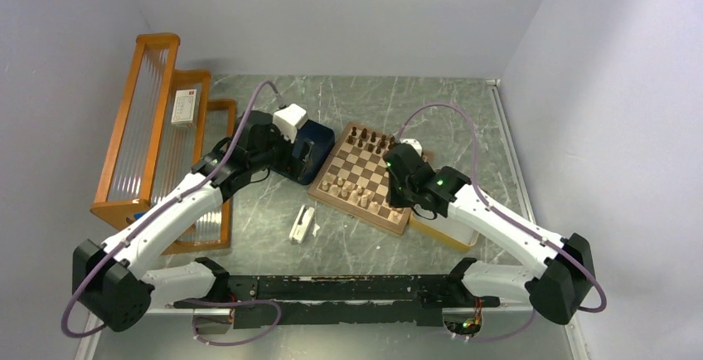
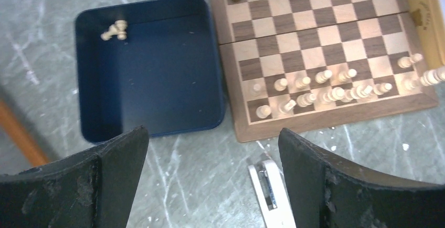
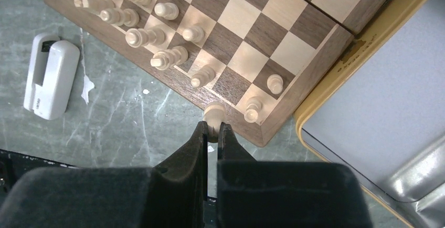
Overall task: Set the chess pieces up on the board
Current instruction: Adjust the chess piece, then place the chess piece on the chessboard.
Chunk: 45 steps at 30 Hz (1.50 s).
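Note:
The board (image 1: pixel 375 167) lies mid-table with dark chess pieces (image 1: pixel 370 138) along its far side and pale ones (image 1: pixel 352 192) along its near side. In the right wrist view my right gripper (image 3: pixel 211 128) is shut on a pale piece (image 3: pixel 214 112), held just over the board's near rim (image 3: pixel 183 89) by the right corner. My left gripper (image 2: pixel 212 133) hangs wide open and empty above the dark blue tray (image 2: pixel 149 107). A few pale pieces lie together in the blue tray's far corner.
A pale yellow-rimmed tray (image 3: pixel 362 54) sits against the board's right side. A small white object (image 1: pixel 303 226) lies on the table in front of the board. An orange rack (image 1: pixel 157 128) stands along the left wall.

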{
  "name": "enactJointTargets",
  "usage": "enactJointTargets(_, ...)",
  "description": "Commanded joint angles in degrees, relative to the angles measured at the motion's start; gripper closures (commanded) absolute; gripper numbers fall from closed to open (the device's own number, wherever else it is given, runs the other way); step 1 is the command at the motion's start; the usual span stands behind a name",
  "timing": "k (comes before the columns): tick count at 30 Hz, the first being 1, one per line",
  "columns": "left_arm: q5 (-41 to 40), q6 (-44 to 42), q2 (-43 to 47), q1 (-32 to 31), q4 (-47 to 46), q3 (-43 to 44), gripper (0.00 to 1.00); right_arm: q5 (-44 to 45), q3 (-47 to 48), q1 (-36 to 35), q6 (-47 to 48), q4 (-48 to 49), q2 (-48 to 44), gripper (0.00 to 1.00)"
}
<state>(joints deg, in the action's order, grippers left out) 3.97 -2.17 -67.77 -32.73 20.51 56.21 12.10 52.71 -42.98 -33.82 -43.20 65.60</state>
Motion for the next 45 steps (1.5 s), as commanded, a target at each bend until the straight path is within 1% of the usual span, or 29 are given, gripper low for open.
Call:
enactJointTargets(1,-8.02,-0.51,3.89,-0.02,-1.61,-1.61,0.02,3.66,-0.06,-2.55,-3.01,-1.38,2.09,1.0)
enactJointTargets(5,-12.44,-0.44,4.46,-0.01,-0.27,-1.25,0.02,4.58,-0.71,-3.74,-4.32,-0.74,3.56,1.0)
enactJointTargets(9,-14.53,-0.14,5.1,-0.03,0.29,-1.09,0.02,4.46,-1.56,-3.95,-4.61,0.28,4.73,1.0)
enactJointTargets(17,-15.23,-0.02,5.8,-0.05,-0.25,-1.38,0.02,4.53,-2.46,-3.97,-4.63,1.97,8.28,1.0)
enactJointTargets(32,-15.42,0.03,6.77,-0.05,-0.26,-1.72,0.03,6.26,-2.02,-3.95,-4.37,1.86,12.79,0.99)
enactJointTargets(45,-15.71,-0.02,6.85,-0.05,-0.56,-2.05,0.03,5.24,-2.52,-3.3,-3.52,3.79,13.99,0.97)
